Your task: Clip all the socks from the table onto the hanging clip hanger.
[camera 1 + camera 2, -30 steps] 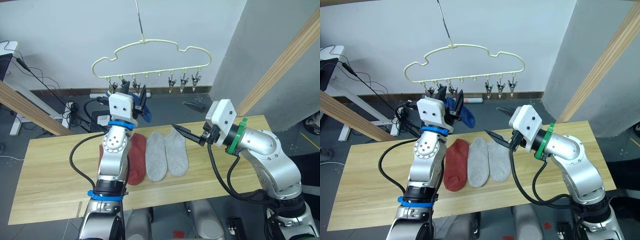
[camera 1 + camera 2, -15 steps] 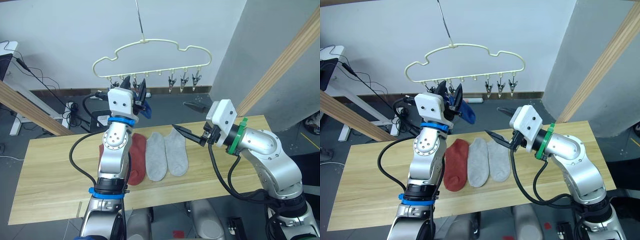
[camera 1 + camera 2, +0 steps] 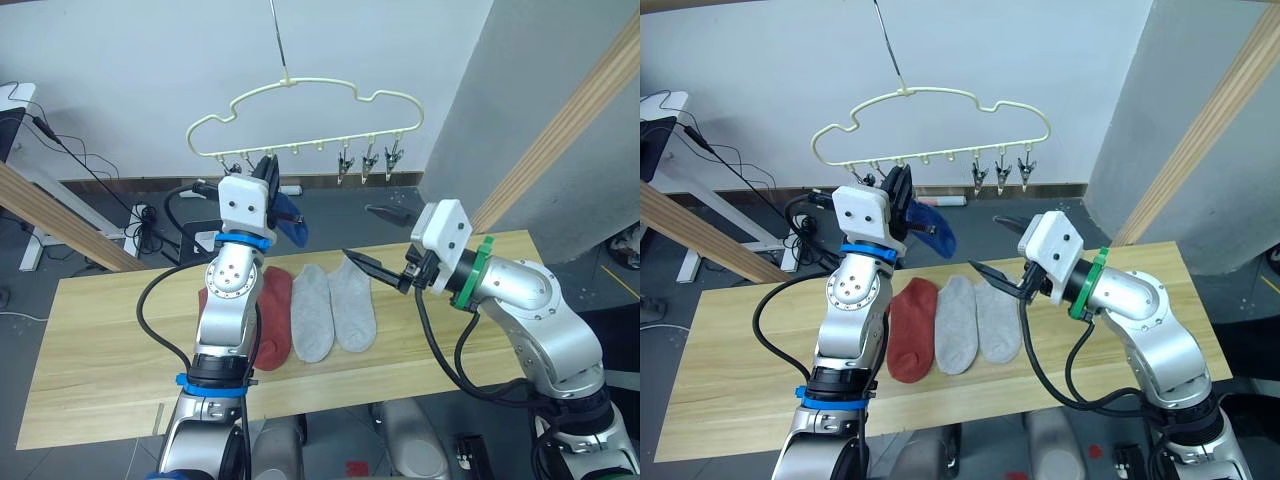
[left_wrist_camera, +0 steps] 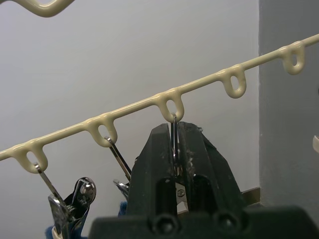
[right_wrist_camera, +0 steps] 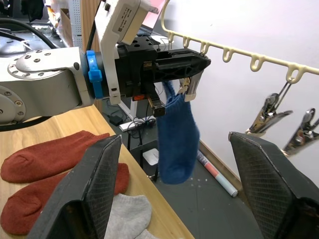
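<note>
Upper centre of the frame, clip hanger (image 3: 305, 120): hanging by its long hook, cream-yellow, with a row of metal clips along its lower bar.
Left pincer (image 3: 268, 180): reaching up to the hanger's lower bar left of centre, its black fingers (image 4: 154, 159) pressing together on one metal clip (image 4: 174, 144).
Blue sock (image 5: 177, 142): dangling below the left pincer, right of it in the head views, hanging from a clip beside the one the fingers are squeezing.
Neighbouring clips (image 4: 67, 206): hanging just beside the squeezed one; a bit of blue fabric is showing at one of them.
Right pincer (image 3: 372, 238): hovering at centre right above the worktop's far edge, fingers standing wide apart and holding nothing, pointing toward the blue sock.
Worktop (image 3: 110, 340): running across the lower half of the frame, light wood planks.
Rust-red socks (image 3: 274, 315): lying side by side at the worktop's centre, partly behind the left arm.
Light grey socks (image 3: 333, 308): lying just right of the red ones, touching each other.
</note>
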You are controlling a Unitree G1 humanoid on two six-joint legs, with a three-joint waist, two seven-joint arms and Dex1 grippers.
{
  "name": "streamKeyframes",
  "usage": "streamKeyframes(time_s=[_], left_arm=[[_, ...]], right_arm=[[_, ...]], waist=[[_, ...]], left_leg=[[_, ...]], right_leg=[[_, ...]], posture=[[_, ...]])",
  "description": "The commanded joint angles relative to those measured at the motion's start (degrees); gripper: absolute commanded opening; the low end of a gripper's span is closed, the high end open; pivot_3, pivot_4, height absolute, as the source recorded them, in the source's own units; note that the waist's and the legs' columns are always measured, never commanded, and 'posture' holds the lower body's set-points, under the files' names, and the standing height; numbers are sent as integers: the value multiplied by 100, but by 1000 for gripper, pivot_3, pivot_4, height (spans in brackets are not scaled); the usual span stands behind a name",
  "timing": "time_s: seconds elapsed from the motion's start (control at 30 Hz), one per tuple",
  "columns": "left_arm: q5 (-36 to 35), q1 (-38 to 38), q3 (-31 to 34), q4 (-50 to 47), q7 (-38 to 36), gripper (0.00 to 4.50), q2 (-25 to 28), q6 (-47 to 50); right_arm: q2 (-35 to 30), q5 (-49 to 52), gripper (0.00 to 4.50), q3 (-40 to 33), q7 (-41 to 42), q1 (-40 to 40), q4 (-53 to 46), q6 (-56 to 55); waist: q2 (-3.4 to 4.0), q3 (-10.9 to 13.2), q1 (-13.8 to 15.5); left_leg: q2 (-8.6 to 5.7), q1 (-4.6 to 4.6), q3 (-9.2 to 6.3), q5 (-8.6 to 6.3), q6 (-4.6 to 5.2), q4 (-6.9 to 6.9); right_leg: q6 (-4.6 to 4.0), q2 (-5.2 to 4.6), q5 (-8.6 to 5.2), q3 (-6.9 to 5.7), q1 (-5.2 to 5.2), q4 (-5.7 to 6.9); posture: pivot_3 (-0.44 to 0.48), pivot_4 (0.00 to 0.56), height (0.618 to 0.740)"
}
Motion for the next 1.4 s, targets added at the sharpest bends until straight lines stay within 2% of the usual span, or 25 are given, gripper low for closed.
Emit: streamKeyframes(time_s=[0.03, 0.07, 0.33, 0.57, 1.13, 1.17, 1.23, 1.33, 1.4], left_arm=[[40, -2, -28, -221, -34, 9, 48, -26], [-2, 20, -28, -241, -83, 9, 51, -71], [-188, 138, 36, -412, -128, 2271, 2, -54], [-246, 262, -22, -583, -131, 2271, -34, 204], [75, -11, -50, -202, 228, 2271, -158, 282], [84, -18, -53, -200, 241, 1982, -171, 285], [100, -28, -59, -197, 259, 1716, -197, 288], [101, -37, -89, -210, 257, 882, -227, 287], [101, -47, -97, -206, 264, 505, -230, 281]], right_arm=[[-4, 59, 3606, -6, -26, 18, -112, -93], [-4, 58, 3606, -2, -28, 20, -112, -93], [-17, 62, 3606, 10, -42, 62, -129, -78], [-17, 60, 3606, 3, -55, 74, -130, -76], [-49, 101, 3606, -14, -18, 82, -128, -69], [-49, 103, 3606, -13, -20, 82, -134, -64], [-49, 105, 3606, -11, -23, 81, -142, -59], [-47, 107, 3606, -9, -30, 90, -158, -53], [-44, 108, 3606, -8, -35, 96, -163, -51]], waist=[[0, 0, 2], [0, 0, 1], [0, 0, 4], [0, 0, 4], [0, 0, 6], [0, 0, 7], [0, 0, 6], [0, 0, 7], [0, 0, 8]], left_leg=[[0, 0, 0, 0, 0, 0], [0, 0, 0, 0, 0, 0], [0, -1, 0, 0, 0, 0], [0, -1, 0, 0, 0, 0], [-1, -1, 0, 0, 0, 0], [-1, -1, 0, 0, 0, 0], [-1, -1, 0, 0, 0, 0], [0, -1, 0, 0, 0, 0], [-1, -1, 0, 0, 0, 0]], right_leg=[[0, 0, 0, 0, 0, 0], [0, 0, 0, 0, 0, 0], [0, 0, 0, 0, 0, -1], [0, 0, 0, 0, 0, 0], [1, 0, 1, 0, 0, 0], [1, 0, 1, 0, 0, 0], [1, 0, 1, 0, 0, 0], [1, 0, 1, 0, 0, 0], [1, 0, 1, 0, 0, 0]], posture=[[-302, 344, 731], [-302, 344, 731], [-302, 344, 731], [-302, 344, 731], [-302, 345, 731], [-301, 346, 731], [-301, 346, 731], [-301, 347, 731], [-302, 347, 731]])
